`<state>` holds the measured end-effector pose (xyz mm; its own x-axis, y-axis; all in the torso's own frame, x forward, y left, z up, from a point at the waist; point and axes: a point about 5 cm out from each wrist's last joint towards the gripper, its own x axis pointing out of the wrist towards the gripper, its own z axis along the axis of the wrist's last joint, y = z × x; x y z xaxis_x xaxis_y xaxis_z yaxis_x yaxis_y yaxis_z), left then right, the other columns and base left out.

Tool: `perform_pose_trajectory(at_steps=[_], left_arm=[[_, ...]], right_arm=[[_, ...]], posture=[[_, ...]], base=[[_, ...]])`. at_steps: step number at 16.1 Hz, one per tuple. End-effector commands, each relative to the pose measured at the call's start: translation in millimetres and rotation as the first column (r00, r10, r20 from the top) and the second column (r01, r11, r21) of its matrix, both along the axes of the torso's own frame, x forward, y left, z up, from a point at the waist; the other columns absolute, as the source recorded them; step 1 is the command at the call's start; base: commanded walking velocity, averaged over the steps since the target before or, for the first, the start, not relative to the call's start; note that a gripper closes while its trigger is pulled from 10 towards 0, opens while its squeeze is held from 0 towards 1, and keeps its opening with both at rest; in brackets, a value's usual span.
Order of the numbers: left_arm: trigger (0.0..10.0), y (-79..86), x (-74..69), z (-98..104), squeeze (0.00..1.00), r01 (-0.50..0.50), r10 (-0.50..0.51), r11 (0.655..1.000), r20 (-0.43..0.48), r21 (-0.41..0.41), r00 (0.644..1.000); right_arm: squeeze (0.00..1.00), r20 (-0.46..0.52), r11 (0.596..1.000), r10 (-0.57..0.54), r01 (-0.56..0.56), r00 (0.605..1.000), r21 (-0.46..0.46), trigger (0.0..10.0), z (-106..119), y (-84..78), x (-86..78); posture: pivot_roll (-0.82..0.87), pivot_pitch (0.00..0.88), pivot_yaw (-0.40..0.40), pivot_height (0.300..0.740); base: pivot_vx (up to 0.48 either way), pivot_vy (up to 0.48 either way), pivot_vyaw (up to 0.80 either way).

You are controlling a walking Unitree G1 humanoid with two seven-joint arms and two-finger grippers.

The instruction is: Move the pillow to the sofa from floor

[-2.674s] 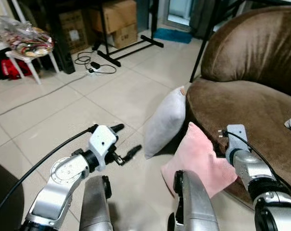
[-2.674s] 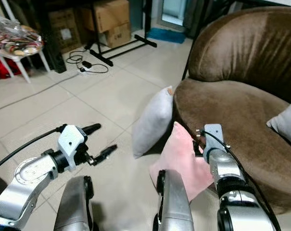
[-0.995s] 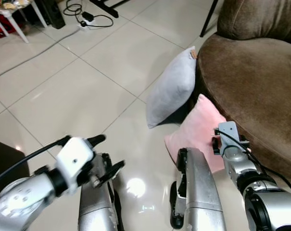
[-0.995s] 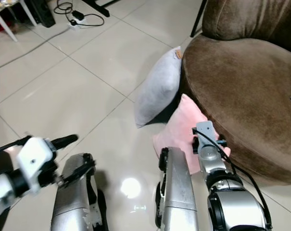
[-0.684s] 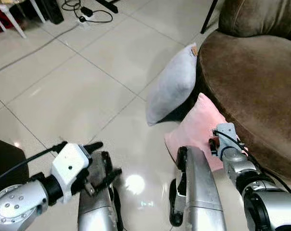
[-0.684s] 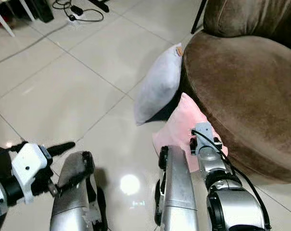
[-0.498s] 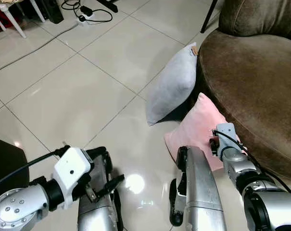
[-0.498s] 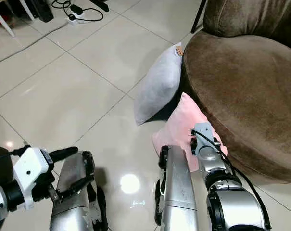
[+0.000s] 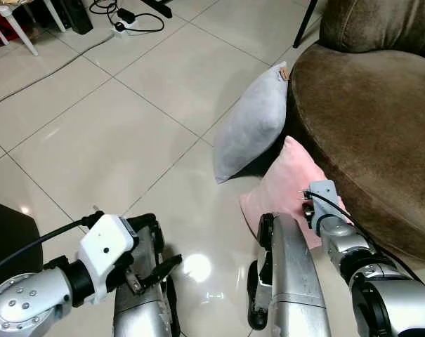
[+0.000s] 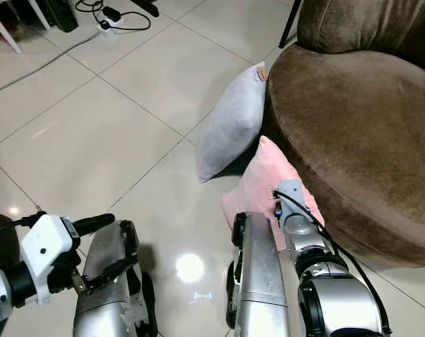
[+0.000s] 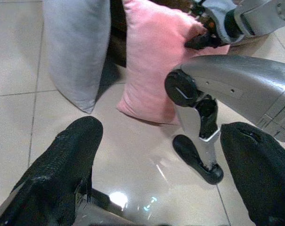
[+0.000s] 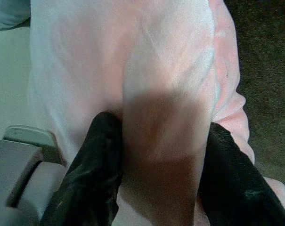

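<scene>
Beyond the right gripper (image 12: 156, 188), to its far side, the brown sofa (image 9: 367, 119) takes up the right of the scene, its round seat edge close behind the fingers. The tiled floor (image 9: 93, 133) spreads to the gripper's left and ahead. A grey pillow (image 9: 252, 125) stands on the floor ahead and to the left of the gripper, leaning against the sofa's front. The pink pillow (image 9: 286, 186) stands on the floor just in front of the grey one, also leaning on the sofa, with its upper edge at the gripper. The right gripper has its two black fingers (image 12: 93, 174) set on either side of a raised fold of the pink pillow, pinching the fabric between them. The left gripper (image 11: 161, 165) hangs low over the floor, well to the left of the pillows, fingers spread wide and holding nothing.
</scene>
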<state>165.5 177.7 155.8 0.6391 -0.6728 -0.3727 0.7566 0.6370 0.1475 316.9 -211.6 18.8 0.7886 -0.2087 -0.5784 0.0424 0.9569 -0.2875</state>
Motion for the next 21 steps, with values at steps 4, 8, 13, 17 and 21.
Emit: perform_pose_trajectory(at_steps=[4, 8, 13, 17, 21], left_arm=[[10.0, -2.7, -2.5, -3.3, 0.00, 0.017, -0.017, 1.000, -0.030, -0.004, 0.999], [10.0, -2.0, -1.9, -3.8, 0.00, 0.013, -0.013, 1.000, -0.031, -0.002, 0.999], [10.0, -1.8, -3.5, -5.5, 0.00, -0.002, 0.002, 1.000, -0.031, -0.002, 1.000], [10.0, 4.5, -11.2, -9.9, 0.00, -0.102, 0.102, 0.995, -0.024, 0.003, 0.994], [10.0, 8.7, -14.3, -18.4, 0.00, -0.170, 0.170, 0.985, -0.016, 0.005, 0.985]], right_arm=[[0.00, -0.058, 0.999, 0.028, -0.027, 0.998, 0.018, 0.0, -9.5, 5.1, -7.0], [0.00, -0.060, 0.999, 0.048, -0.046, 0.997, 0.022, 0.0, -9.8, 9.5, -6.3], [0.00, -0.069, 0.994, 0.105, -0.103, 0.992, 0.036, 0.0, -11.6, 15.6, -6.8], [0.00, -0.076, 0.951, 0.308, -0.306, 0.948, 0.036, 0.0, -13.4, 34.7, -6.8], [0.00, -0.035, 0.764, 0.643, -0.644, 0.765, -0.038, 0.0, -1.5, 74.0, 1.1]], posture=[[0.16, 0.278, 0.021, 0.490], [0.16, 0.276, 0.019, 0.490], [0.16, 0.259, 0.010, 0.490], [0.15, 0.190, -0.018, 0.490], [0.15, 0.115, -0.049, 0.490]], base=[[0.000, 0.000, 0.00], [0.000, 0.000, 0.00], [0.000, 0.000, 0.00], [0.000, 0.000, 0.00], [0.000, 0.000, 0.00]])
